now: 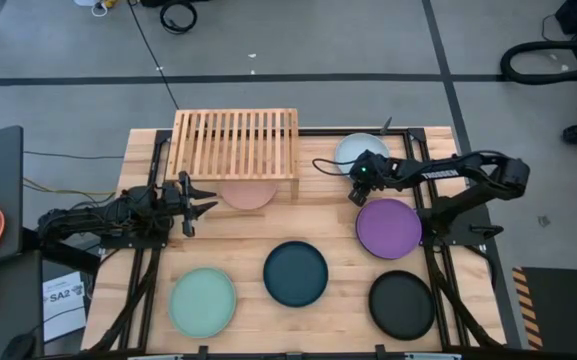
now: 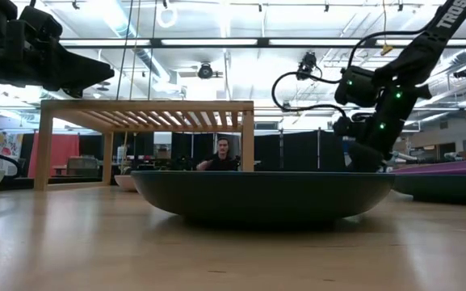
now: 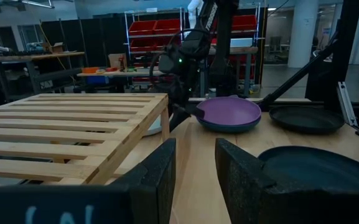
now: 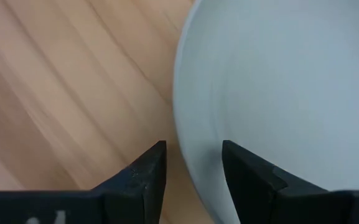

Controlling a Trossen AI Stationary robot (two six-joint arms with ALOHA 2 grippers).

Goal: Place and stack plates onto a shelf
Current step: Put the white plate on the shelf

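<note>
The light-wood slatted shelf [image 1: 236,145] stands at the table's far side. A pink plate [image 1: 248,191] lies half under its near edge. The pale blue plate [image 1: 360,150] rests on the table right of the shelf. My right gripper [image 4: 193,155] is open and points down over that plate's rim [image 4: 188,124], with one finger outside the rim and one over the plate's inside; no touch shows. My left gripper [image 1: 196,200] is open and waits near the shelf's near left corner. The dark teal [image 1: 295,273], mint green [image 1: 203,300] and black [image 1: 402,304] plates lie flat on the table; the purple plate lies stacked on another, blue-teal plate.
In the low view the dark teal plate [image 2: 265,194] fills the foreground and a person [image 2: 223,155] sits beyond the table, seen under the shelf [image 2: 148,109]. Bare wood shows between the shelf and the near row of plates. The purple plate lies close to my right arm.
</note>
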